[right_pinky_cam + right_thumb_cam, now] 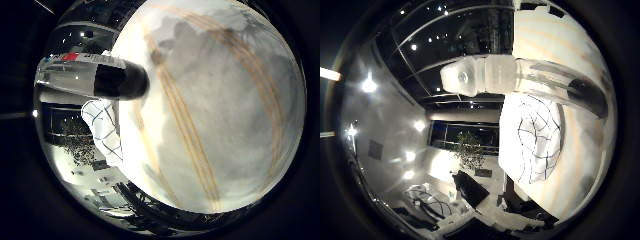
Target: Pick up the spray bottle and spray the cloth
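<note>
The spray bottle (520,77) is upright at the pale, striped table (225,125), white nozzle end pointing up. Just beside it on the same table, at about six o'clock from the bottle, sits the white cloth (535,140) with dark grid lines. Fingers open or curled? Cannot tell.

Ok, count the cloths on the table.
1. A white cloth with thin dark grid lines lies on the table, near its edge, beside the bottle. Others could lie outside these views.
</note>
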`<act>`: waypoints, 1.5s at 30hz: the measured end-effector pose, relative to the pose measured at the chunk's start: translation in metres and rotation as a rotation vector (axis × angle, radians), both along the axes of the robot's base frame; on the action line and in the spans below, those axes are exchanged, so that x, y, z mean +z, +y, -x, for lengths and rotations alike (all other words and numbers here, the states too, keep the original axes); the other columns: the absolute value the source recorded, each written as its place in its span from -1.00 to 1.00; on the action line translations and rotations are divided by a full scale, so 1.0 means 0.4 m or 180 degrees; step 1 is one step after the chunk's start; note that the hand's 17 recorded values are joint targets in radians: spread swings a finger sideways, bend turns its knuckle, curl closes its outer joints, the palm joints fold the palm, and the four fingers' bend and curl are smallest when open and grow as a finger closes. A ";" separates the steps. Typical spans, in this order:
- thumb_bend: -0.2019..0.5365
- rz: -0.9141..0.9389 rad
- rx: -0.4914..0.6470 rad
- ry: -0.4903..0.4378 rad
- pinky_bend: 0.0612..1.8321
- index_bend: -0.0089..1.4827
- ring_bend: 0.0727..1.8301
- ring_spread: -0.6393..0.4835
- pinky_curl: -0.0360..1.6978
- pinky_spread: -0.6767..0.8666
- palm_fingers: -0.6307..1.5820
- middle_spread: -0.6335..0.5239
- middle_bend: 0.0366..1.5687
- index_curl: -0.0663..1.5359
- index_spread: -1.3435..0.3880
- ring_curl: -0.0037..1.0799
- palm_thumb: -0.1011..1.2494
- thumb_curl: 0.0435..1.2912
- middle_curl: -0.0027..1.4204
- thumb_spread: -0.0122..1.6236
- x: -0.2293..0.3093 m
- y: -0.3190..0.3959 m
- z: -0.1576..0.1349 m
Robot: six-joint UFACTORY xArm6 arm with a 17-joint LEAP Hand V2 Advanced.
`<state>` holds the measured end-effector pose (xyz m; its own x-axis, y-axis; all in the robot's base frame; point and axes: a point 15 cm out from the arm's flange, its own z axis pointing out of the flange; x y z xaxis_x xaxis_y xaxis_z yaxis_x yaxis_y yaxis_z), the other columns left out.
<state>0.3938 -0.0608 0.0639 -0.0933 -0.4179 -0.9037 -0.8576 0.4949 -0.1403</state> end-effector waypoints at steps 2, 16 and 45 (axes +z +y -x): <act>-0.53 -0.0013 0.0013 -0.0007 -0.55 -0.79 -0.64 0.50 -0.61 0.42 -0.34 0.39 -0.75 -0.60 0.39 -0.51 -0.37 -0.59 -0.51 0.16 0.001 0.013 -0.009; -0.52 -0.0082 0.0057 -0.0073 -0.66 -0.76 -0.59 0.46 -0.65 0.32 -0.19 0.35 -0.64 -0.56 0.45 -0.51 -0.25 -0.58 -0.49 0.20 -0.008 0.061 -0.102; -0.46 -0.0271 0.0239 -0.0268 0.38 0.53 0.52 -0.14 -0.17 -0.37 0.68 -0.01 0.63 0.00 0.36 0.11 0.61 -0.33 -0.07 0.21 0.035 0.181 -0.195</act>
<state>0.4719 0.0117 0.0781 0.0131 -0.3423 -0.9395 -0.8796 0.4428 -0.1737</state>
